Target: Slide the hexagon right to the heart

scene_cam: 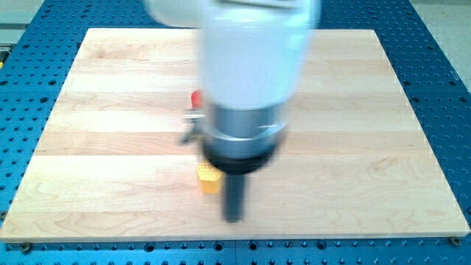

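A yellow block (208,177) lies on the wooden board (110,147), low and left of centre; the arm hides part of it, so I cannot make out its shape. A small piece of a red block (196,98) shows at the arm's left edge, higher up; its shape is hidden. My tip (234,218) stands on the board just to the right of and a little below the yellow block, close to it; I cannot tell if they touch.
The large white and grey arm body (250,73) covers the middle of the board and whatever lies under it. A blue perforated table (441,110) surrounds the board on all sides.
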You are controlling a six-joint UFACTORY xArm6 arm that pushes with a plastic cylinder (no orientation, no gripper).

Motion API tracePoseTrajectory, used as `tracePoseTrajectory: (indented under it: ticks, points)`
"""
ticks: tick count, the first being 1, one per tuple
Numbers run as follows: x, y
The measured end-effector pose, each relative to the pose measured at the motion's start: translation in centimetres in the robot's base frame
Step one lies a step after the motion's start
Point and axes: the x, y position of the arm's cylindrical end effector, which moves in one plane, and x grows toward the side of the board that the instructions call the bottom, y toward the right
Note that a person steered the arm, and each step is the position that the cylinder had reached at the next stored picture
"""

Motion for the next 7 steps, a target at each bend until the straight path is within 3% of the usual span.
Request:
tracePoseTrajectory:
  ticks: [1,3,4,5,7]
  points:
    - [-0.8,-4.2]
    - [-4.1,5.4]
    - [-3.5,-1.4]
    - [-7.1,3.1]
    - [-9.3,11.7]
